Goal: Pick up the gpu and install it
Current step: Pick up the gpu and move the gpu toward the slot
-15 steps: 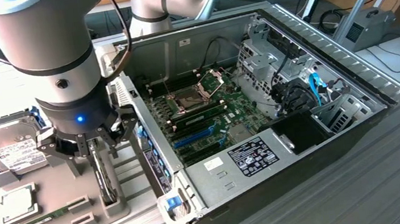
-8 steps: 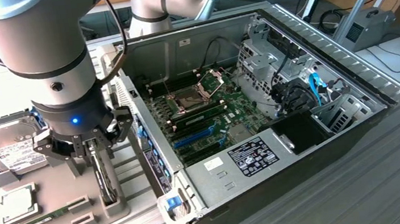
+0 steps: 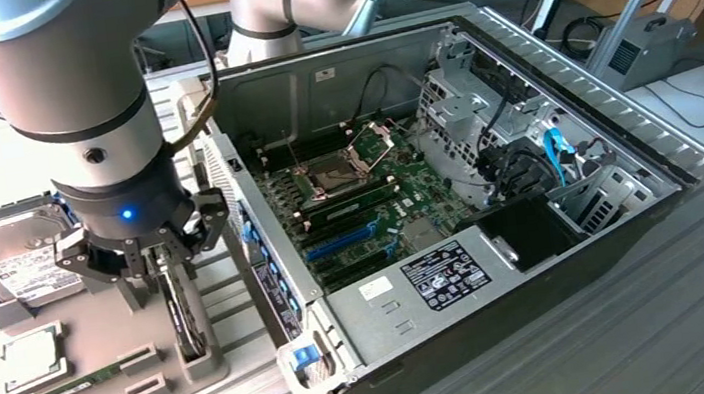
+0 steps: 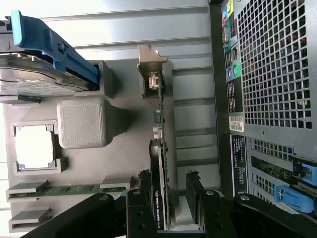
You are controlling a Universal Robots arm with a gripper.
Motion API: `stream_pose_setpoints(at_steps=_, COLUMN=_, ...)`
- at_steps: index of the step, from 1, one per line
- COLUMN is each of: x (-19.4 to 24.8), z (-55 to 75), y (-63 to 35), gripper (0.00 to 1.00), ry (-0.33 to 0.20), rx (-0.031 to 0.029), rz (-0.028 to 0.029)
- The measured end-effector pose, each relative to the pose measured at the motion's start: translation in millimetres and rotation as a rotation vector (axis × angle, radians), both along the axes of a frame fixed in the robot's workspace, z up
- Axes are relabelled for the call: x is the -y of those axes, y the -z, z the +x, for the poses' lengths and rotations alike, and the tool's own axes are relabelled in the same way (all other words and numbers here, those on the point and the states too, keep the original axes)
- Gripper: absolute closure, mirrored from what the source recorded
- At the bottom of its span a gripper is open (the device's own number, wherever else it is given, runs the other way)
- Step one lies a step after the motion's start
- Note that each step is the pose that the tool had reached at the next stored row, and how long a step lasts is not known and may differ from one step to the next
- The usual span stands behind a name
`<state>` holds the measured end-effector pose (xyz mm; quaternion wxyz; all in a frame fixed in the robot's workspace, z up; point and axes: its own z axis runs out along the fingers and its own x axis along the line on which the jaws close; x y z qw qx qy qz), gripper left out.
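The gpu (image 4: 159,163) stands on edge in a slot of the grey parts tray (image 4: 124,148), its silver bracket end far from the wrist camera. In the exterior view the gpu (image 3: 184,313) is a thin dark card just below my gripper (image 3: 153,277). My gripper (image 4: 168,191) is open and straddles the near end of the card, one black finger (image 4: 143,198) close against the cooler face. The other finger (image 4: 195,198) stands a little off the board side.
The open computer case (image 3: 614,140) lies to the exterior view's right of the tray, with the motherboard's blue slots (image 3: 337,242) exposed. On the tray are a hard drive (image 3: 16,253), a processor chip (image 3: 29,355) and a RAM stick (image 3: 73,384).
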<state>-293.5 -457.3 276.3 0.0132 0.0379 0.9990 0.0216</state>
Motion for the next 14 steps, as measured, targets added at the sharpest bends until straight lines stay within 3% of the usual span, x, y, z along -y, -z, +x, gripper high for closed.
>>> stream_pose_setpoints(at_steps=5, x=-7.9, z=-4.0, y=8.4, gripper=0.58, ry=0.0, rx=0.0, rz=0.0)
stream_pose_setpoints(at_steps=14, x=-11.2, z=-5.8, y=21.5, gripper=0.58, ry=0.0, rx=0.0001, rz=-0.0006)
